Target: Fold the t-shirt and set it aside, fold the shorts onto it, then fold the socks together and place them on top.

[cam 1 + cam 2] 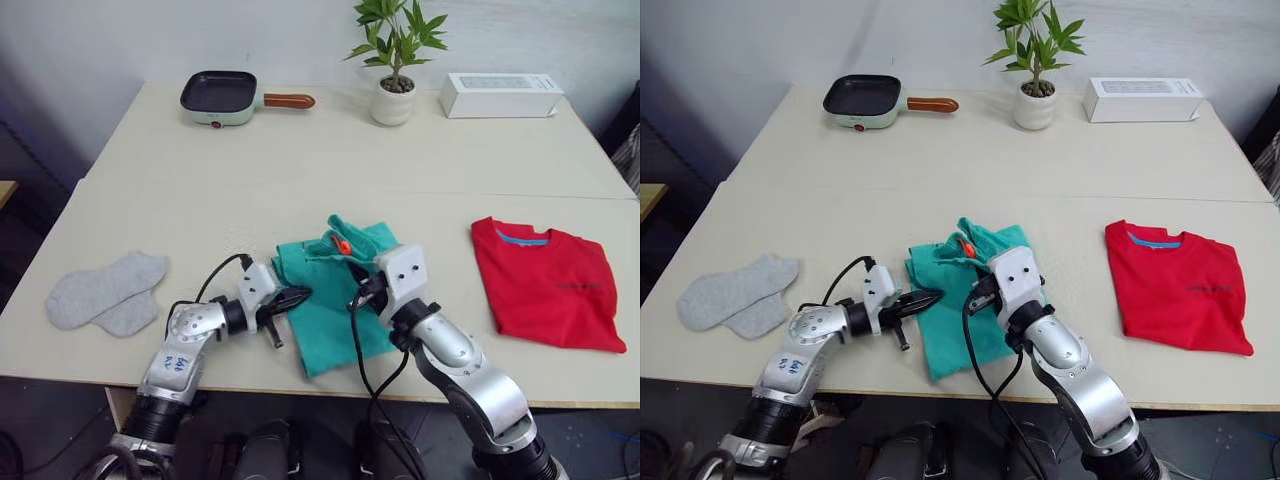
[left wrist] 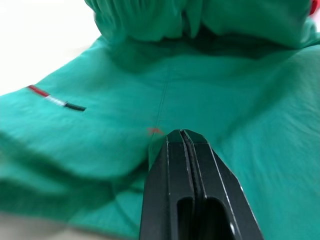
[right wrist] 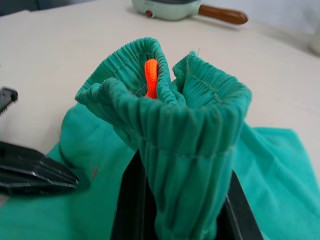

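Shorts [image 1: 335, 290] lay mid-counter, waistband bunched and clamped in the right gripper [image 3: 175, 210] for folding over — the left gripper [image 1: 290, 297], fingers pressed together and empty, pinned the cloth.

One red t-shirt [image 1: 548, 282], one teal shorts [image 1: 335, 300], two grey socks [image 1: 108, 291], one pan [image 1: 222, 97], one potted plant [image 1: 394, 60], one white box [image 1: 500, 95].

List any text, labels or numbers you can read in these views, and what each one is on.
Nothing here is legible.
Left arm: blue handwritten marks on the casing, too small to read.
t-shirt: small dark chest print, too small to read.
White box: faint print on top, unreadable.
shorts: a red, white and black stripe tag, no lettering visible.
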